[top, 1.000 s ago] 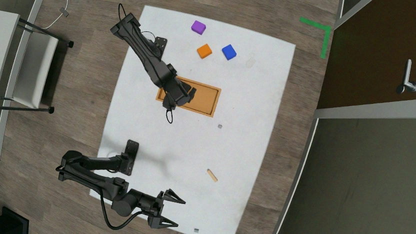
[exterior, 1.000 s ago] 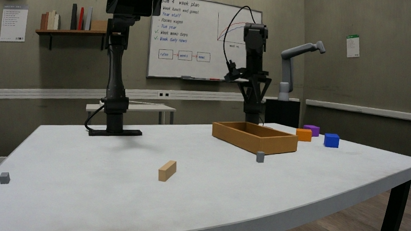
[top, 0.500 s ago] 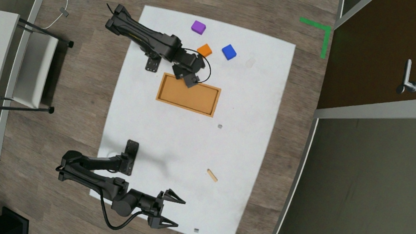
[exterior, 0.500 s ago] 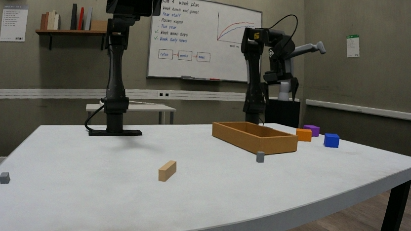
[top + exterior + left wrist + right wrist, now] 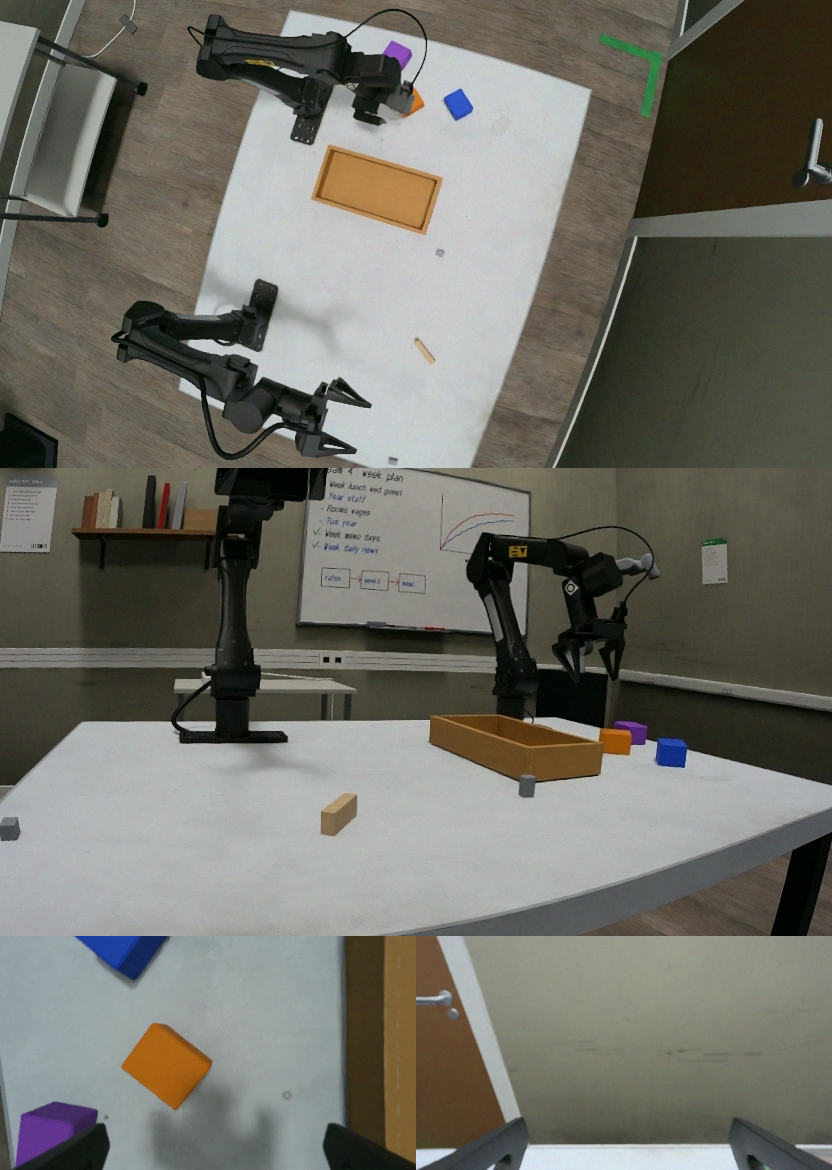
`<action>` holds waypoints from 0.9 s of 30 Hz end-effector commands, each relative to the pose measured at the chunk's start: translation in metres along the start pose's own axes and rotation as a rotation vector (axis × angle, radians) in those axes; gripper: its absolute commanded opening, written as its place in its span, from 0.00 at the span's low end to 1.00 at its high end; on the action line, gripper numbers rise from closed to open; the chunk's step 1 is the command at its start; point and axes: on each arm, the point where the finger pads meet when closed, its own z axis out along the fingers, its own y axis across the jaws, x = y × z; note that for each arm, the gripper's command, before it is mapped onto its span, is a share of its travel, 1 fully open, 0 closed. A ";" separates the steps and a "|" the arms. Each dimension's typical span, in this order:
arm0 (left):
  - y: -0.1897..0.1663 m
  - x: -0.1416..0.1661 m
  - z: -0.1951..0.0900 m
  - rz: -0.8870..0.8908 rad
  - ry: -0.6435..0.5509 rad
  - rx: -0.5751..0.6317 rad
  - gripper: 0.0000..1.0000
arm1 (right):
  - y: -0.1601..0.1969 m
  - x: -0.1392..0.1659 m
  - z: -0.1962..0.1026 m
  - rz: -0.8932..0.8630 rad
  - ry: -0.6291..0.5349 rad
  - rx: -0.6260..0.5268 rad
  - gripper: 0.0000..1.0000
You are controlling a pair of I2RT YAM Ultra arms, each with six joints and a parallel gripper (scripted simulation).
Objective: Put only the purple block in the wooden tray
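The purple block (image 5: 397, 54) lies on the white table at the far edge, beside an orange block (image 5: 414, 101) and a blue block (image 5: 458, 104). It also shows in the side view (image 5: 631, 731) and at the lower left of the left wrist view (image 5: 52, 1130). The wooden tray (image 5: 377, 188) (image 5: 514, 749) sits flat, right side up and empty, in mid table. My left gripper (image 5: 588, 657) is open and empty, high above the table near the orange block (image 5: 167, 1065). My right gripper (image 5: 340, 423) is open and empty at the near table edge, pointing outward.
A small tan wooden bar (image 5: 424, 350) (image 5: 338, 813) lies on the near half of the table. A small grey cube (image 5: 440, 252) (image 5: 527, 785) sits beside the tray's corner; another (image 5: 392, 460) lies at the near edge. The arm bases (image 5: 304, 125) (image 5: 260, 314) stand along one side.
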 end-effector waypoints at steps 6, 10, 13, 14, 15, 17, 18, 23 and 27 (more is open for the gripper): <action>0.029 0.010 -0.006 -0.362 -0.097 -0.051 1.00 | 0.000 -0.008 -0.002 -0.001 -0.021 0.001 1.00; 0.033 0.014 -0.006 -0.378 -0.097 -0.062 1.00 | 0.000 -0.008 -0.002 -0.001 -0.021 0.001 1.00; 0.035 0.011 -0.009 -0.376 -0.107 -0.065 1.00 | 0.000 -0.008 -0.002 -0.001 -0.021 0.001 1.00; 0.035 0.011 -0.009 -0.376 -0.107 -0.065 1.00 | 0.000 -0.008 -0.002 -0.001 -0.021 0.001 1.00; 0.035 0.011 -0.009 -0.376 -0.107 -0.065 1.00 | 0.000 -0.008 -0.002 -0.001 -0.021 0.001 1.00; 0.035 0.011 -0.009 -0.376 -0.107 -0.065 1.00 | 0.000 -0.008 -0.002 -0.001 -0.021 0.001 1.00; 0.035 0.011 -0.009 -0.376 -0.107 -0.065 1.00 | 0.000 -0.008 -0.002 -0.001 -0.021 0.001 1.00; 0.035 0.011 -0.009 -0.376 -0.107 -0.065 1.00 | 0.000 -0.008 -0.002 -0.001 -0.021 0.001 1.00; 0.035 0.011 -0.009 -0.376 -0.107 -0.065 1.00 | 0.000 -0.008 -0.002 -0.001 -0.021 0.001 1.00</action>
